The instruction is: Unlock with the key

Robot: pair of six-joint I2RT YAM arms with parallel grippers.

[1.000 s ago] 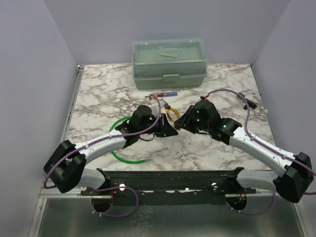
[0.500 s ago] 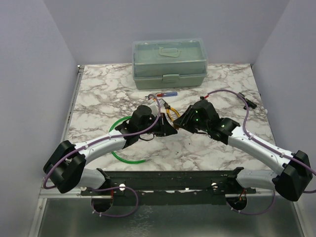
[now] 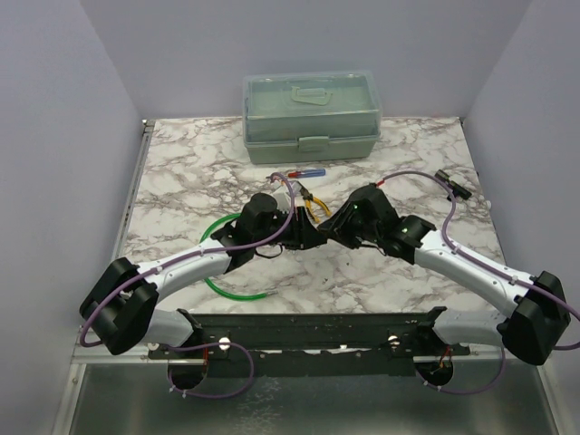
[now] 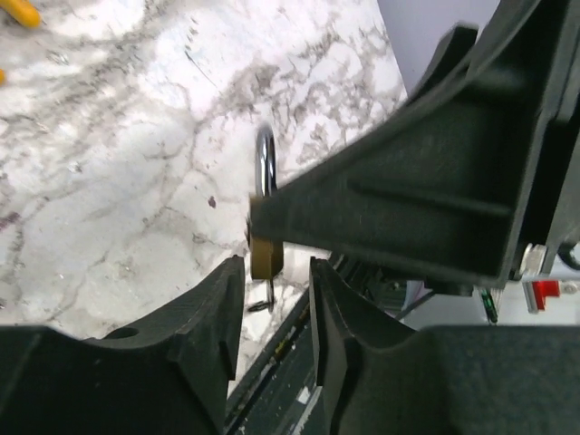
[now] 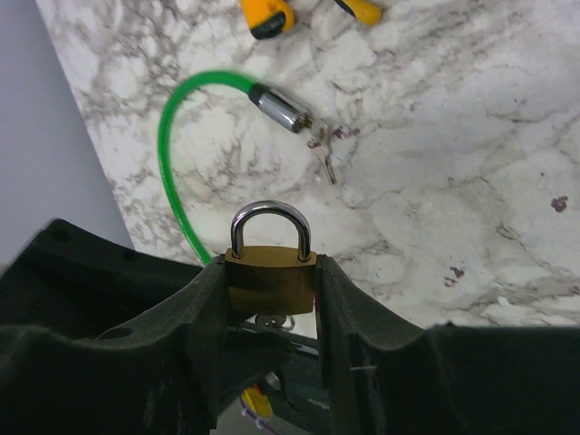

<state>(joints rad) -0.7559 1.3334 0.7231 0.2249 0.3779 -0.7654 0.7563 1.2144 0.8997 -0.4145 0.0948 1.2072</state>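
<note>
A brass padlock [image 5: 270, 285] with a closed steel shackle is clamped upright between the fingers of my right gripper [image 5: 270, 270], above the table. A small silver key [image 5: 272, 319] pokes out under the lock's bottom. In the left wrist view the padlock [image 4: 265, 257] shows edge-on, with the key [image 4: 269, 292] hanging below it, just past my fingertips. My left gripper [image 4: 276, 272] has its jaws apart and touches neither. In the top view the left gripper [image 3: 313, 237] and right gripper [image 3: 333, 227] meet nose to nose at mid-table.
A green cable loop [image 3: 220, 261] with a metal end [image 5: 281, 107] lies under my left arm, with small loose keys [image 5: 323, 156] beside it. Yellow-handled pliers [image 3: 314, 207] and a red-blue screwdriver [image 3: 299, 174] lie behind the grippers. A green toolbox [image 3: 311, 113] stands at the back.
My right arm has moved slightly down with the padlock. The left arm has moved slightly too.
</note>
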